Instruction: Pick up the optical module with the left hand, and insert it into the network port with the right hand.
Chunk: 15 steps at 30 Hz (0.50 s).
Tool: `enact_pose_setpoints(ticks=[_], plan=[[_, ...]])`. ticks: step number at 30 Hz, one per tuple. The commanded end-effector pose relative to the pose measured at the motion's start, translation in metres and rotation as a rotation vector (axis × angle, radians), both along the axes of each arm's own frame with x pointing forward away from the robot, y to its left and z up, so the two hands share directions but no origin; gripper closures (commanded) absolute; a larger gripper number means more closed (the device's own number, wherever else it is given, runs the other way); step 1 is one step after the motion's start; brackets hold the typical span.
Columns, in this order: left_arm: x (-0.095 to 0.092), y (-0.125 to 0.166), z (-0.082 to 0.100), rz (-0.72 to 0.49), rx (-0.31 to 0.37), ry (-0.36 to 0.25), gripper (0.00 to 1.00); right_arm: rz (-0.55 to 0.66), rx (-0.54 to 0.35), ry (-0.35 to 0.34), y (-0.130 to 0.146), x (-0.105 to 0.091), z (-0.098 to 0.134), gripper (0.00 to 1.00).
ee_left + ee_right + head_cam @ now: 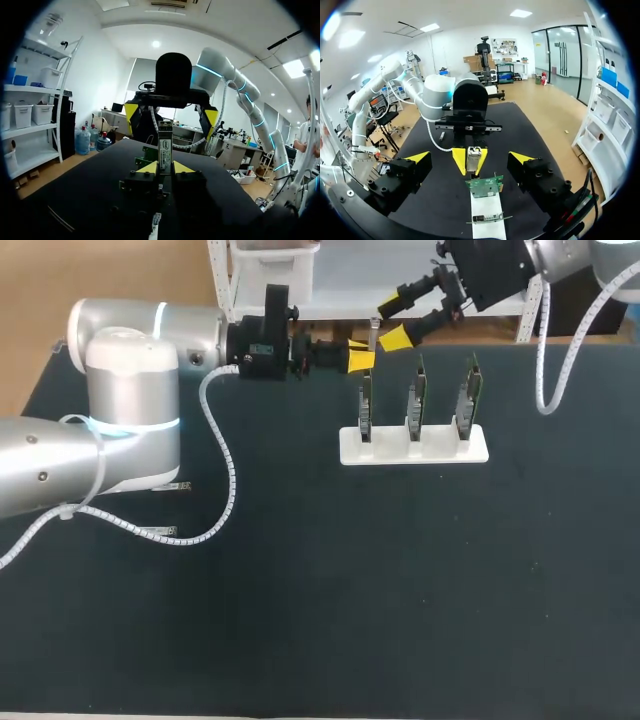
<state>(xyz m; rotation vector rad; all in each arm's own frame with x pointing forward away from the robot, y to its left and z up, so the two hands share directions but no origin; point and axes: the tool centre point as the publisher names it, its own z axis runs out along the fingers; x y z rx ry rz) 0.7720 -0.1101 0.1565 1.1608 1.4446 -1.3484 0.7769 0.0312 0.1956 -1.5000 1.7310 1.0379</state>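
one optical module [165, 145] stands upright, clamped in the left end effector [165, 168], near the white card stand [413, 446] on the worktop [300, 620]; the right end effector [393, 322] faces it, jaws apart.

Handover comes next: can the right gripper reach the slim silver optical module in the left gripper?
Probably yes: the right gripper is open, facing the slim silver optical module, whose end juts free of the left gripper; nothing lies between.

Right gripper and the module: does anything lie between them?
Nothing. In the right wrist view the module, shut in the left gripper, stands just ahead of the open right gripper, with only a bare gap on either side.
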Motion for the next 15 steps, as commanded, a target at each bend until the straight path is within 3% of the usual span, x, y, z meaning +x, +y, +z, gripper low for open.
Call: enact_pose_setpoints(ticks=[1, 15], plan=[[-0.0017, -0.0001, -0.0004, 0.005, -0.001, -0.002, 1.0, 0.004, -0.002, -0.006, 0.0045, -0.0025, 0.0011, 0.0], [-0.0017, -0.0001, -0.0004, 0.005, -0.001, -0.002, 1.0, 0.031, -0.009, -0.003, 0.0126, -0.0047, 0.0011, 0.0]])
